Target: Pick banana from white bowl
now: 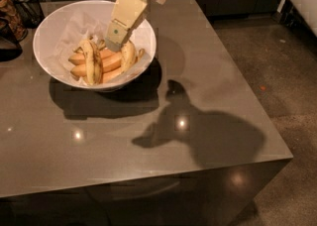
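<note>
We see the gripper point(113, 44) above the white bowl point(43, 28); open or closed, we cannot tell. The banana lies in the bowl, right of the dark-streaked banana point(92, 62). The bowl sits on the grey table point(99, 145).

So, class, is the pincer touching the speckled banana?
Cannot tell. In the camera view the pincer, above the white bowl, overlaps the banana, hiding any contact or gap.
</note>
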`<state>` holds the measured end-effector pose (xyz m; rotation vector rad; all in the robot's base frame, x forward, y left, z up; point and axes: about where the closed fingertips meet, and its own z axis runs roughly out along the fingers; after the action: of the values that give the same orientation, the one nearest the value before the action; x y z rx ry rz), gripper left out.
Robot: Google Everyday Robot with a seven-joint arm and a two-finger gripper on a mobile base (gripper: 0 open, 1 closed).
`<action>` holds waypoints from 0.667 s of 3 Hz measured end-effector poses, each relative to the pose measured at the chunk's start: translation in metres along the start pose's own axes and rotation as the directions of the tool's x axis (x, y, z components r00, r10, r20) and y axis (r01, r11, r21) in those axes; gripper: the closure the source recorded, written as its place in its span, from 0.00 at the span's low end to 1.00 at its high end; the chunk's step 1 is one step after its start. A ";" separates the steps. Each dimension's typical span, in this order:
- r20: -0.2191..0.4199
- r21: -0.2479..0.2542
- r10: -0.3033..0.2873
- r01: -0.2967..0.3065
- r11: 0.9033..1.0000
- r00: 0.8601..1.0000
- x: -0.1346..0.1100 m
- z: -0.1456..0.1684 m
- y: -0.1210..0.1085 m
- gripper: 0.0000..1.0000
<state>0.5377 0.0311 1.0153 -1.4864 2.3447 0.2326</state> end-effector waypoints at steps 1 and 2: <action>0.005 -0.027 0.032 -0.032 0.999 0.999 -0.011 0.006 -0.004 0.00; 0.009 -0.054 0.089 -0.089 0.995 0.996 -0.025 0.012 -0.009 0.00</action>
<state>0.5578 0.0523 1.0139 -1.4021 2.4167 0.3282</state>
